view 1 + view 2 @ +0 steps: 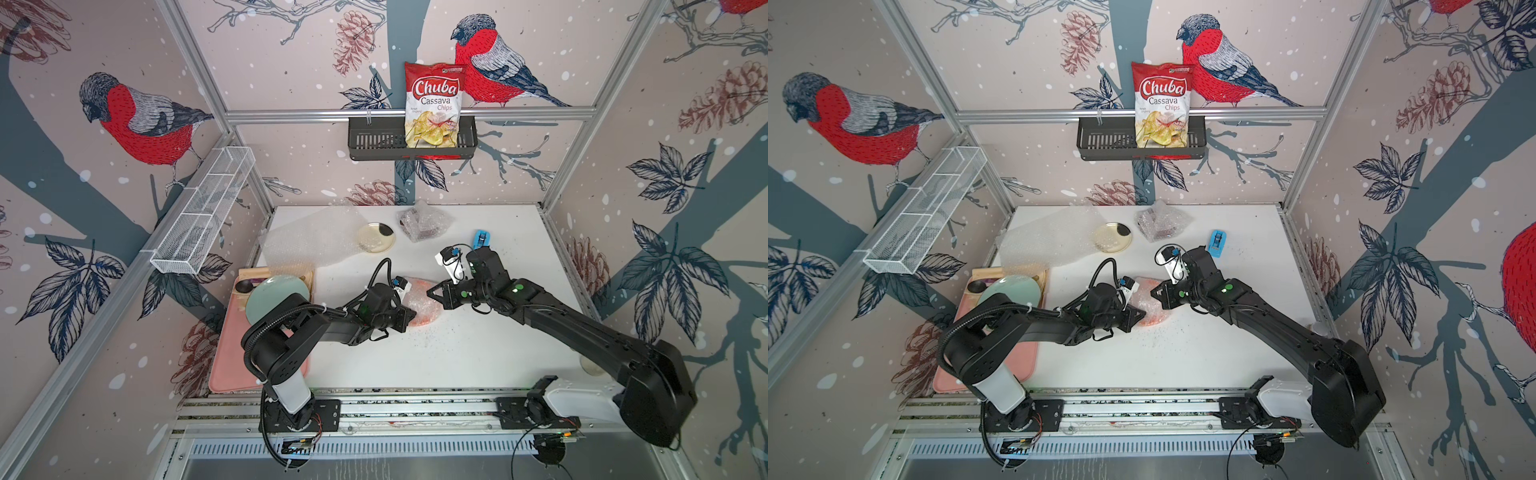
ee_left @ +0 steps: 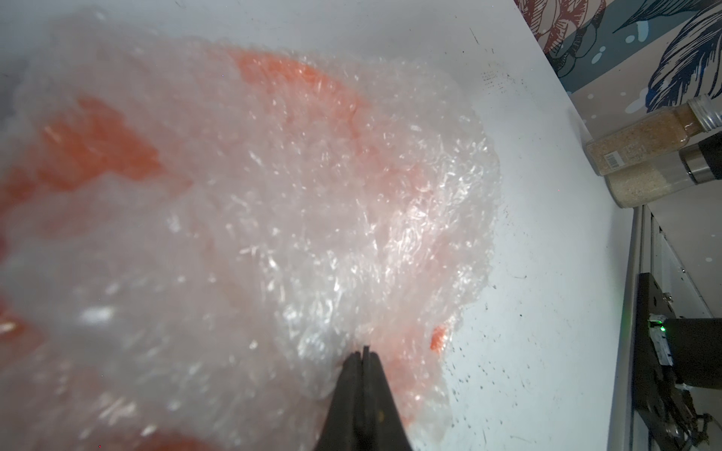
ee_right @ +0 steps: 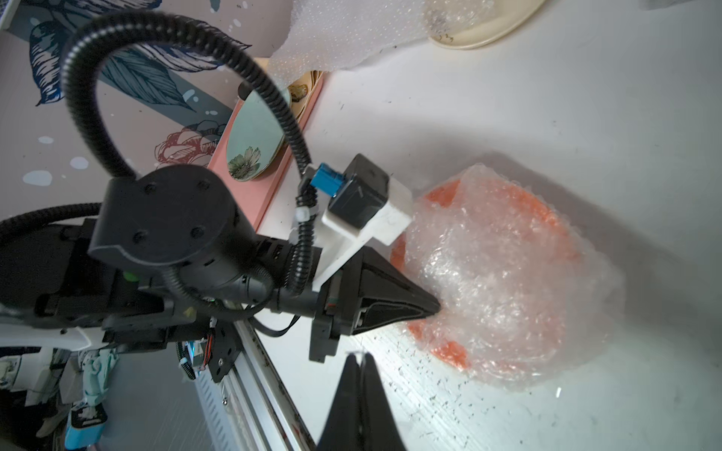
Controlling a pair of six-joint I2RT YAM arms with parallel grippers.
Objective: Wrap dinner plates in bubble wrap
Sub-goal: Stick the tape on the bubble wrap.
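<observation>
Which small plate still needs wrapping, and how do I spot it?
Below the chips bag on the back wall, at the table's far end, lies the cream plate. It sits between a loose bubble wrap sheet and a wrapped dark bundle, bare, with a dark patch on one side.

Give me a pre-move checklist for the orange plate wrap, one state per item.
1. Bubble wrap fully covers the orange plate: not ok, bare rim shows at the edges.
2. Left gripper pinching the wrap: cannot tell; shut, tips against the wrap's edge.
3. Right gripper free: ok; shut, empty, over bare table beside the bundle.
4. Tape dispenser on the table: ok, just behind the right arm's wrist.
5. Next plate ready: ok; cream plate unwrapped, spare sheet overlapping its edge.
</observation>
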